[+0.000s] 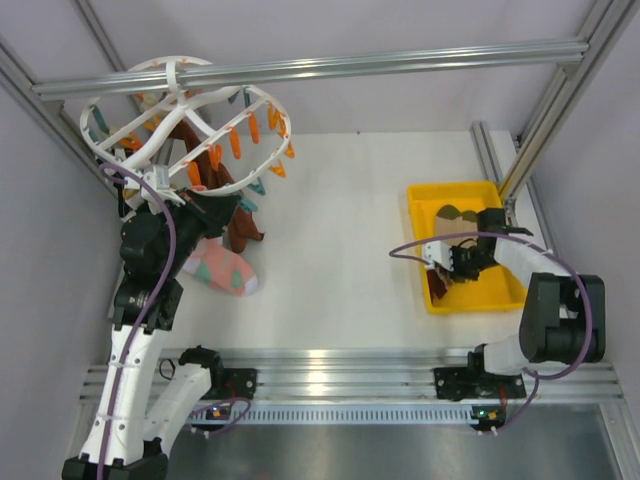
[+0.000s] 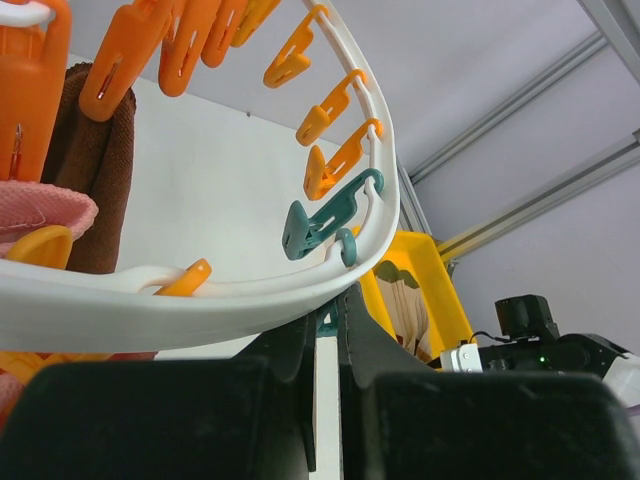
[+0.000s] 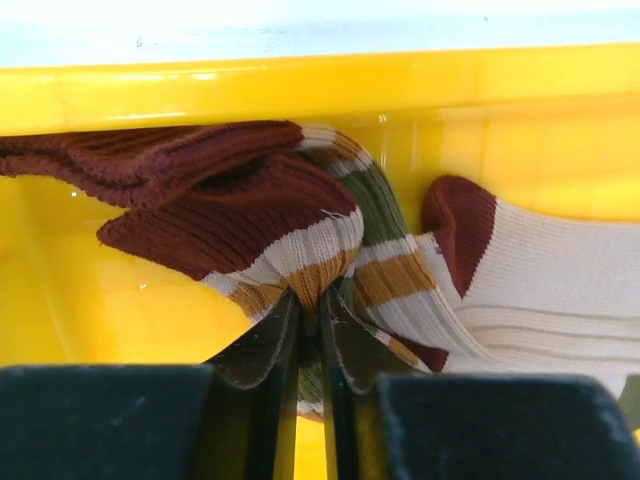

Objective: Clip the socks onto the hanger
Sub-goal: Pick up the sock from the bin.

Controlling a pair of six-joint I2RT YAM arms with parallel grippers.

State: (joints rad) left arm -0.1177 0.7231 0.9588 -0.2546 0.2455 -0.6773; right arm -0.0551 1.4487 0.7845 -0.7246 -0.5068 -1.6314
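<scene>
Where my right gripper meets the pile, its fingers stand narrow, pinching a fold of the maroon striped sock, whose cuff bunches up from the tips toward ten o'clock. At two o'clock, touching it, lies a cream sock. Both sit inside the yellow tray, whose wall runs across twelve o'clock beyond them.

My left gripper is pressed closed, tips just under the white rim of the hanger; whether they pinch anything I cannot tell. A teal clip hangs at twelve o'clock, orange clips farther up, and a brown sock hangs at ten o'clock.
</scene>
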